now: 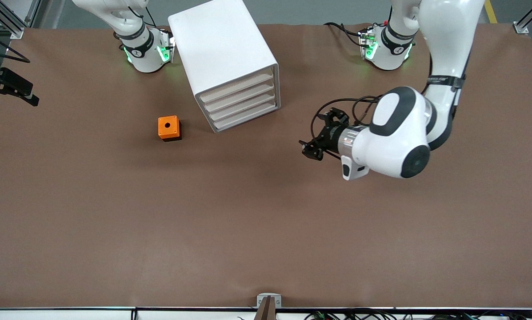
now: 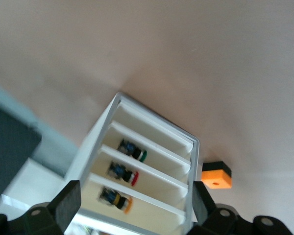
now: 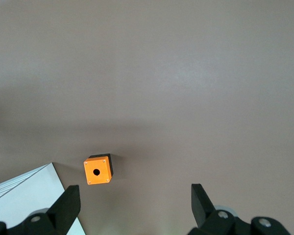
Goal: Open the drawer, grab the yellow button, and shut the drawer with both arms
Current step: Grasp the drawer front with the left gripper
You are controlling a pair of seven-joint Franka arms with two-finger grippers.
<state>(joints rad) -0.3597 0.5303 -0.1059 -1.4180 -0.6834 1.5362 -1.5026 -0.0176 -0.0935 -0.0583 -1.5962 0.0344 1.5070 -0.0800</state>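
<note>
Four drawers sit shut in the cabinet (image 1: 230, 58). Spread wide, the left gripper (image 1: 315, 143) faces them; next, hook the top drawer (image 1: 237, 90). The right gripper (image 3: 132, 205), spread, waits.

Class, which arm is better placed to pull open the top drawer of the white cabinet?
Left. Its open left gripper hangs beside the white rounded-corner cabinet, facing the uppermost drawer; the right gripper is over bare table.

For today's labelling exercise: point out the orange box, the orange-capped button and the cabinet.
orange box (image 1: 169, 127), front view, top face.
orange-capped button (image 2: 118, 200), left wrist view, black body.
cabinet (image 1: 219, 46), front view, top panel.
</note>
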